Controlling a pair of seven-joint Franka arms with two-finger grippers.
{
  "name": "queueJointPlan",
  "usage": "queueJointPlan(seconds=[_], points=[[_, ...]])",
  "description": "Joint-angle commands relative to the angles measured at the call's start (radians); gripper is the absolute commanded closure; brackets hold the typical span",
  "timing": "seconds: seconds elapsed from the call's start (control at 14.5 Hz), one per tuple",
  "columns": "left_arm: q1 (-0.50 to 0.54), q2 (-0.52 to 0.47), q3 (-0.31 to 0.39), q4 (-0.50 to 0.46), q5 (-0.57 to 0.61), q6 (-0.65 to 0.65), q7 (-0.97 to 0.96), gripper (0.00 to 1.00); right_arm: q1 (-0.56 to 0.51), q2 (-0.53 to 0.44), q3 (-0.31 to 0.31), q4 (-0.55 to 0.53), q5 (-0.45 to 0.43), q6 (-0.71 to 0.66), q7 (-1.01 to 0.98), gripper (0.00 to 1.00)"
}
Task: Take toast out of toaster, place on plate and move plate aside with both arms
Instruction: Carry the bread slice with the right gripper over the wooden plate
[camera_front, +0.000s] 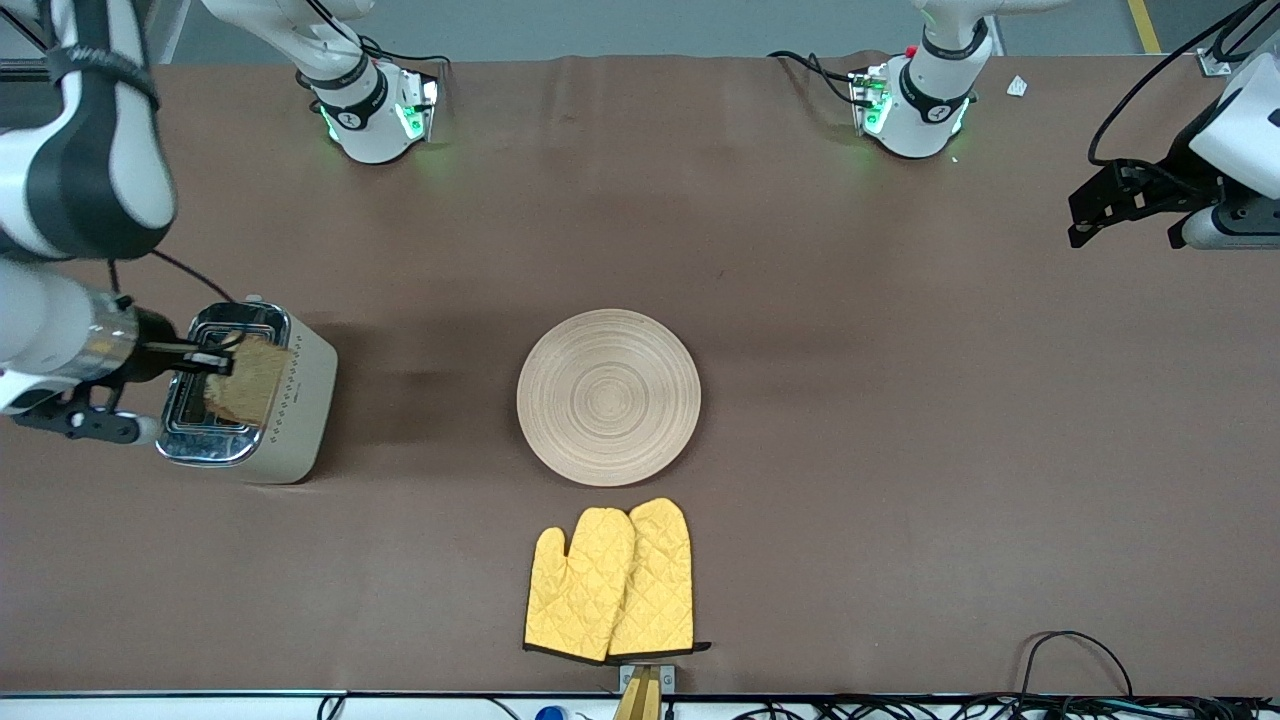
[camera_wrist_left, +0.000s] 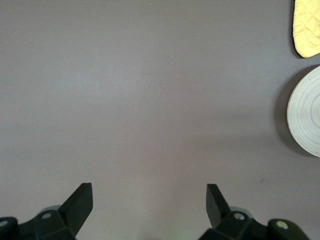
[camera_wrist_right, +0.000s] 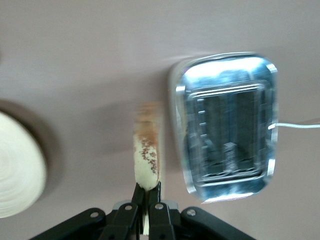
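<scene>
My right gripper (camera_front: 212, 364) (camera_wrist_right: 148, 194) is shut on one edge of the toast (camera_front: 250, 381) (camera_wrist_right: 147, 150), a speckled brown slice held up in the air over the toaster (camera_front: 285, 415) (camera_wrist_right: 225, 125). In the right wrist view the slice is out of the slots, beside the toaster's chrome top. The round wooden plate (camera_front: 608, 397) (camera_wrist_right: 15, 172) lies bare at the table's middle. My left gripper (camera_front: 1090, 215) (camera_wrist_left: 150, 200) hangs open over bare table at the left arm's end, nothing between its fingers; the plate's rim (camera_wrist_left: 306, 112) shows at the edge of its view.
Two yellow quilted oven mitts (camera_front: 610, 583) (camera_wrist_left: 307, 27) lie side by side, nearer to the front camera than the plate. The toaster stands at the right arm's end of the table. Cables run along the table's front edge.
</scene>
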Motion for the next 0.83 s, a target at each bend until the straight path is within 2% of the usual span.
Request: queueJointPlan(seconds=[0.0, 0.28, 0.48, 0.62, 0.76], points=[[0.005, 0.008, -0.004, 0.025, 0.005, -0.022, 0.007, 0.0, 0.143, 0.017, -0.008, 0.005, 0.012, 0.046, 0.087, 1.0], [0.005, 0.008, -0.002, 0.025, 0.004, -0.022, 0.008, 0.0, 0.237, 0.107, -0.01, -0.046, 0.187, 0.315, 0.15, 1.0], [0.005, 0.006, -0.004, 0.025, 0.002, -0.022, 0.008, 0.0, 0.25, 0.127, -0.008, -0.145, 0.358, 0.523, 0.15, 1.0], [0.005, 0.005, -0.004, 0.025, 0.001, -0.022, 0.008, 0.0, 0.27, 0.127, -0.005, -0.242, 0.504, 0.67, 0.11, 1.0], [0.006, 0.005, -0.004, 0.026, 0.002, -0.022, 0.008, 0.0, 0.305, 0.132, 0.005, -0.308, 0.688, 0.771, 0.023, 1.0]])
